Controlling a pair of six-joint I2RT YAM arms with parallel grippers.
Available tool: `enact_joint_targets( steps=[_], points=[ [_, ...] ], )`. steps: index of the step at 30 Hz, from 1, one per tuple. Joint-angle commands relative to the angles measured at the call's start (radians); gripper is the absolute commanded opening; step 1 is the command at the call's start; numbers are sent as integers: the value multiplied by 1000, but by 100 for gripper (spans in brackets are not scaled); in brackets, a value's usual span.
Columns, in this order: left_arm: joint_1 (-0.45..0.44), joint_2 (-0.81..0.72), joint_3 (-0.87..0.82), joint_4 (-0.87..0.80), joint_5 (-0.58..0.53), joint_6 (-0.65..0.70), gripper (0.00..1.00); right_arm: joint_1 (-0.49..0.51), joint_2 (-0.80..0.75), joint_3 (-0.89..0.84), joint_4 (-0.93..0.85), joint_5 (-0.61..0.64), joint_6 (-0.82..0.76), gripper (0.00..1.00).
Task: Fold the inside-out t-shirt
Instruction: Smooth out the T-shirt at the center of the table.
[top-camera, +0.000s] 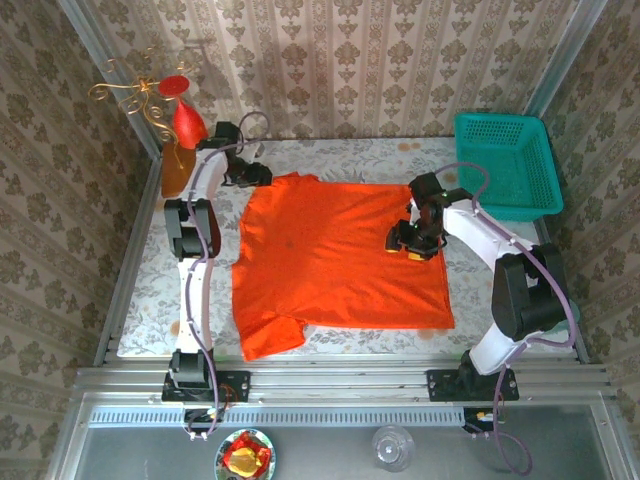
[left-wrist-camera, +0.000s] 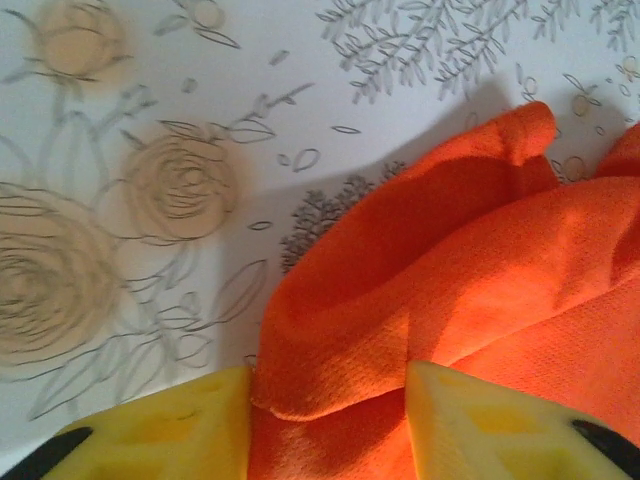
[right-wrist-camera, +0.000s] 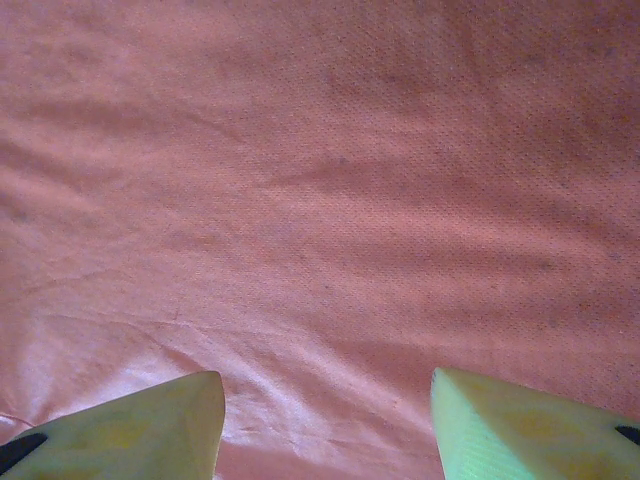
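Orange-red knit, thin and limp. The shirt lies spread over the middle of the flowered surface, mostly flat, with shallow creases.

- Nearest you: one sleeve juts out at the near-left corner and looks bunched. The near hem runs fairly straight off to the right.
- Mid: right claw sits over the shirt's right part. Its tips are apart, with smooth cloth under them and nothing pinched.
- Farther: left claw is at the shirt's far-left corner. Its tips are apart, and a rolled fold of the edge lies slack between them. You see no squeeze on it, so read it as not gripping.
- Far right: teal basket, well apart from the shirt.

Handling, as a judgement:
- The shirt is light and has no stiffness. It will sag from whatever point you lift and drag its free part along the surface.
- Expect it to wrinkle rather than slide cleanly.
- Take it at corners and hems, where the cloth is doubled and gives the tips something thick to bite.
- The rolled edge at the left claw is such a spot.
- Pinching mid-panel would likely just pull up a peak.
- Lift matching corners together to keep the fold line straight.
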Motion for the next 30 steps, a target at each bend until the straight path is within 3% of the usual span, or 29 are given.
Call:
enact_joint_targets(
  steps=[1,7,13,20,25,28,30],
  points=[
    [5,21,28,1,85,2,39,9,-19,36,-57,34,14,58],
    [-8,-46,5,22,21,35,16,24,-33,31,-66,42,21,58],
    [-92,-261,-217,103,-98,148,9,44,-52,9,-50,47,39,58],
    [-245,-648,-791,394,-258,224,10,57,-83,-46,-19,48,54,58],
    [-444,-893,-1188,521,-348,239,13,57,-104,-86,-11,58,49,58],
    [-564,-966,-1317,531,-361,208,23,57,-99,-93,-4,59,45,58],
    [-579,-989,-1342,535,-336,124,32,58,-91,-90,3,52,46,58]
  ],
)
